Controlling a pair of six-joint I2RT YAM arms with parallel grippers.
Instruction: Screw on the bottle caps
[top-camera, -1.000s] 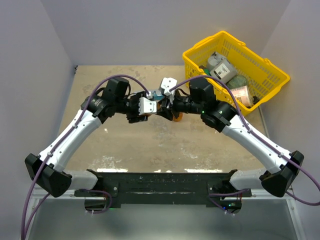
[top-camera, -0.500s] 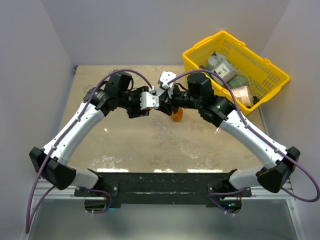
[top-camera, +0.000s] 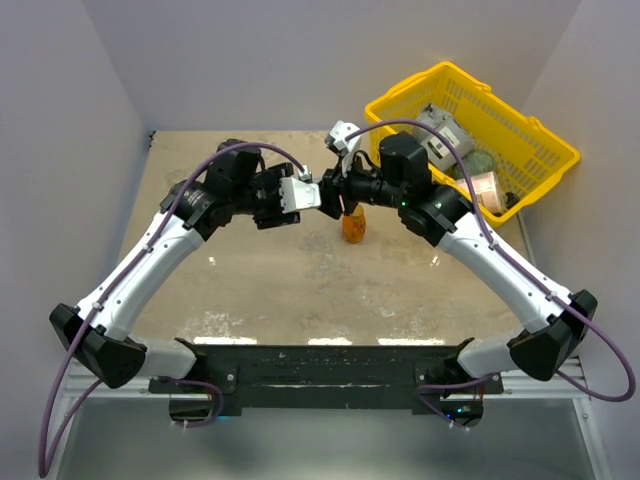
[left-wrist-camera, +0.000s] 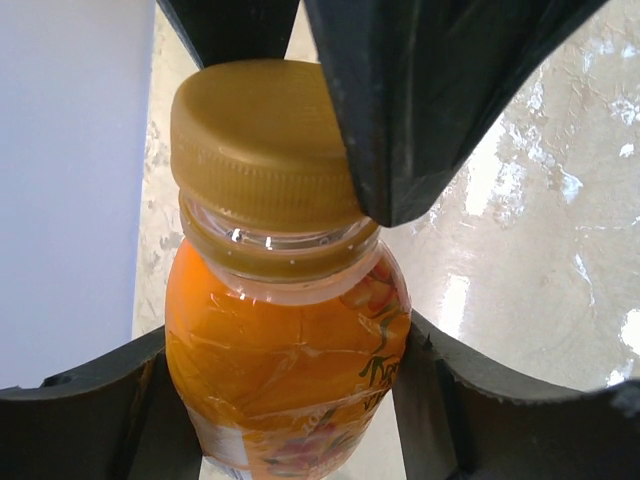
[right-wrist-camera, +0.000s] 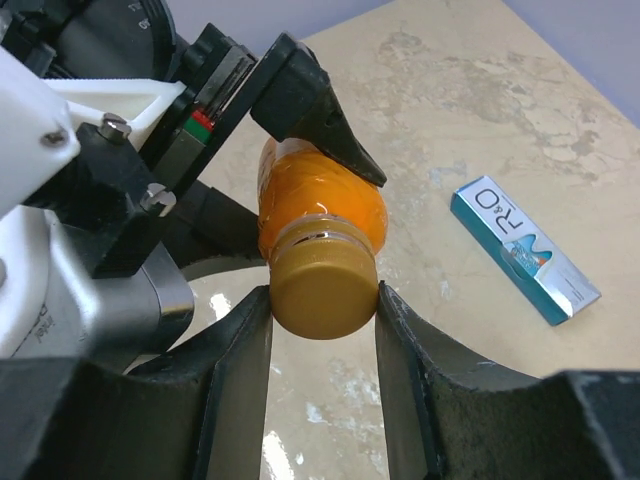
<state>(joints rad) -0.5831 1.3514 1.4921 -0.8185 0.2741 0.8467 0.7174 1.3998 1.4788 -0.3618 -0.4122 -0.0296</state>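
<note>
My left gripper (left-wrist-camera: 290, 400) is shut on the body of a small orange bottle (left-wrist-camera: 285, 340), held above the table. A brownish-orange bottle cap (right-wrist-camera: 322, 290) sits on its neck, and my right gripper (right-wrist-camera: 322, 300) is shut on that cap, one finger on each side. In the left wrist view the cap (left-wrist-camera: 260, 140) is partly covered by a right finger (left-wrist-camera: 420, 100). From above, the left gripper (top-camera: 310, 195) and right gripper (top-camera: 335, 192) meet tip to tip and hide this bottle. A second orange bottle (top-camera: 354, 226) stands on the table just below them; its top is too small to read.
A yellow basket (top-camera: 410, 85) with several packaged items stands at the back right, close behind my right arm. A blue-and-white box (right-wrist-camera: 525, 250) lies flat on the table beyond the held bottle. Grey walls close in the table on the left, back and right.
Both grippers have moved together toward the back of the table with the bottle between them. The right wrist has turned. The standing bottle now shows more fully.
</note>
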